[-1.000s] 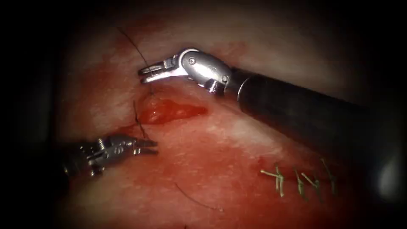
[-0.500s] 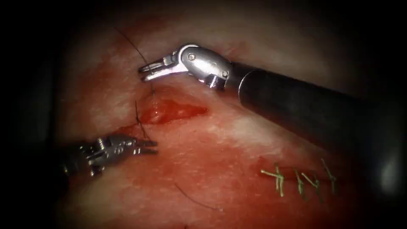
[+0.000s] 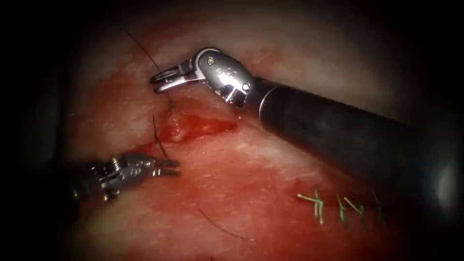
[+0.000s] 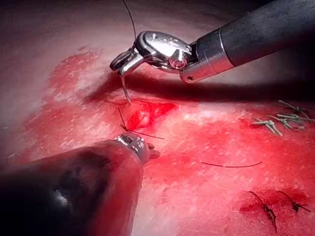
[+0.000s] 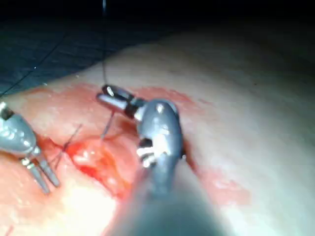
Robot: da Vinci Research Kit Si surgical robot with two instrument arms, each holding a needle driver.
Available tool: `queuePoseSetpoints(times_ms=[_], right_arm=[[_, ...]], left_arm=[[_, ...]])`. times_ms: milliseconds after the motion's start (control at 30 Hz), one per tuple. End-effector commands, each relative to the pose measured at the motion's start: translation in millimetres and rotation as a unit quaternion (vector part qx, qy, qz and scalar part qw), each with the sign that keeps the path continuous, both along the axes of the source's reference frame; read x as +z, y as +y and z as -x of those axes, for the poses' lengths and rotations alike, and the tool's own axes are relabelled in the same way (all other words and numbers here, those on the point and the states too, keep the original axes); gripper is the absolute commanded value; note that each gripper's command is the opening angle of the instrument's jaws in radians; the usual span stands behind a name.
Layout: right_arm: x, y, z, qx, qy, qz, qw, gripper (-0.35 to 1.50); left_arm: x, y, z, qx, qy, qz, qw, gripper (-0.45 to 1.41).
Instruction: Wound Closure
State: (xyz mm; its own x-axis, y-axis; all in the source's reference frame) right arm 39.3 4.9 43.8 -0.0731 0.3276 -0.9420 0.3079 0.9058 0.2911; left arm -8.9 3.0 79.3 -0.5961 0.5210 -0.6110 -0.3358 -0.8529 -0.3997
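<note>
Your needle (image 4: 125, 91) is up at the far edge of the cut (image 3: 198, 128), pinched in the right tool (image 3: 162, 79) near one end of its curve, the rest curving down with its tip at the tissue (image 3: 251, 174) beside the wound's upper lip; whether the tip is in the tissue, you cannot tell from here. Those right jaws are pressed together on the needle, and the thread (image 3: 142, 48) runs up and away from them. Compared with a second ago, your right tool has lifted and shifted a little left, carrying the needle with it. Your left tool (image 3: 166, 167) sits just below the cut's left end, jaws slightly apart, at the short dark thread ends (image 3: 157, 137) standing there; you cannot tell if it grips them. A loose strand (image 3: 224, 229) lies on the red fluid (image 3: 232, 193) lower down. Finished stitches (image 3: 338, 205) sit well off to the right.
</note>
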Motion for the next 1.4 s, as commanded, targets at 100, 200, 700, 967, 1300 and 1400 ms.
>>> queuePoseSetpoints(times_ms=[100, 200, 700, 967, 1300, 1400], right_arm=[[0.2, -0.2, -1.0, -0.005, 0.008, -0.022, 1.0, -0.35], [0.2, -0.6, -1.1, -0.008, 0.006, -0.035, 0.999, -0.35], [0.2, 0.7, -0.8, 0.036, 0.006, 0.033, 0.999, -0.35], [0.0, 1.5, -0.8, 0.053, 0.006, 0.045, 0.998, -0.35], [-0.3, 2.2, -1.2, 0.061, 0.007, 0.047, 0.997, -0.35], [-0.3, 2.2, -1.3, 0.062, 0.007, 0.049, 0.997, -0.35]], left_arm=[[0.8, 0.0, 0.5, 0.0, -0.001, 0.0, 1.0, -0.15], [0.8, 0.0, 0.5, 0.0, -0.001, 0.0, 1.0, -0.15], [0.7, 0.0, 0.5, 0.0, 0.001, 0.001, 1.0, -0.15], [0.6, 0.0, 0.4, 0.0, 0.001, 0.0, 1.0, -0.16], [0.6, 0.0, 0.4, 0.0, 0.001, 0.0, 1.0, -0.16], [0.6, 0.0, 0.4, 0.0, 0.0, 0.0, 1.0, -0.16]])
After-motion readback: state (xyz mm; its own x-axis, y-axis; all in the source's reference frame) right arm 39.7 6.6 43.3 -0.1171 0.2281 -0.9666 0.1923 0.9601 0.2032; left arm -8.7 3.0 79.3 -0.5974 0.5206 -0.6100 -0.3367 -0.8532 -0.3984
